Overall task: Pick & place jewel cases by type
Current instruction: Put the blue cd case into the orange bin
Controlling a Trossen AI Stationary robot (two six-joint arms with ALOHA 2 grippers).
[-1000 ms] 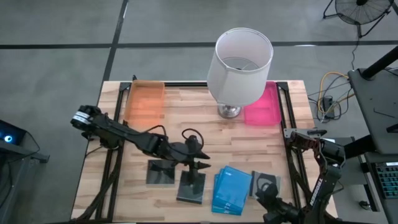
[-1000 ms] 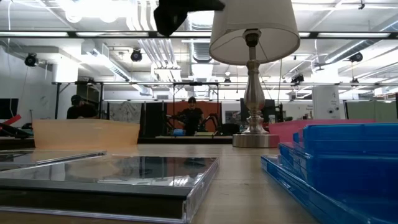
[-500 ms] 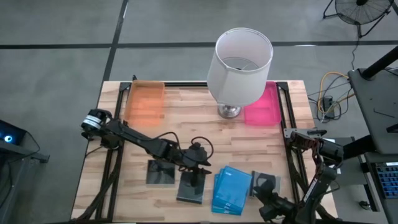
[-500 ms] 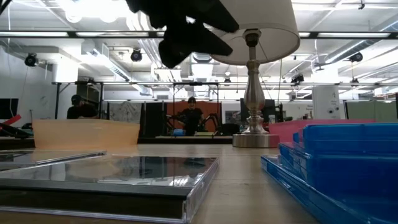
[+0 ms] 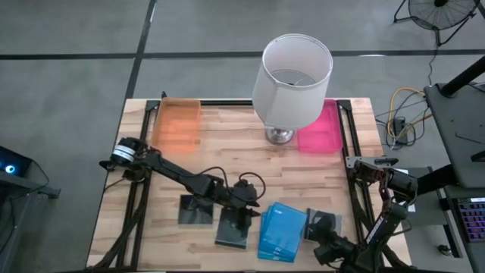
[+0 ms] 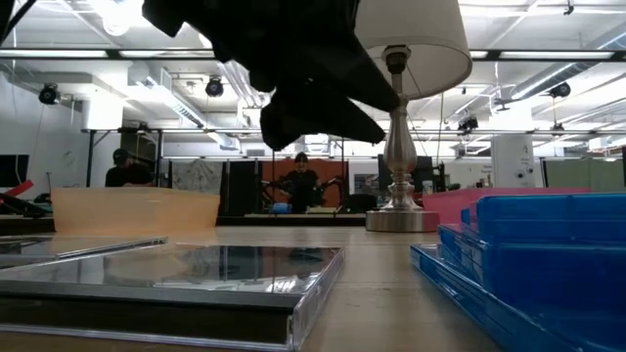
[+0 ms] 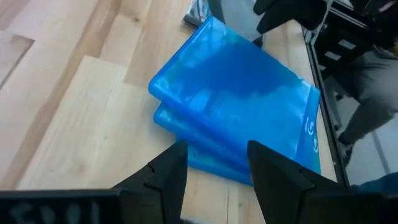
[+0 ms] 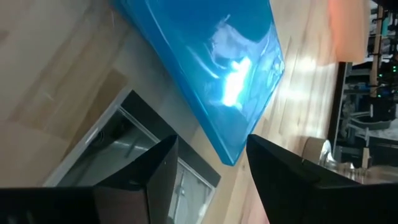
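No sorting shows yet: the translucent orange tray (image 5: pixel 176 126) and pink tray (image 5: pixel 320 129) at the desk's (image 5: pixel 227 152) far edge look empty. The stacked bright blue rectangular jewel cases (image 5: pixel 281 231) and dark grey square jewel cases (image 5: pixel 214 218) lie along the near edge. The left gripper (image 5: pixel 244 212) and right gripper (image 5: pixel 324 244) hang partly open, holding nothing.

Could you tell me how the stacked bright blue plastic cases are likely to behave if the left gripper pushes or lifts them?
The bright blue plastic cases look rigid and glossy, so fingers may slip. They lie stacked slightly askew, so a push from the left gripper would probably slide the top one off. They look flat and unlikely to tip.
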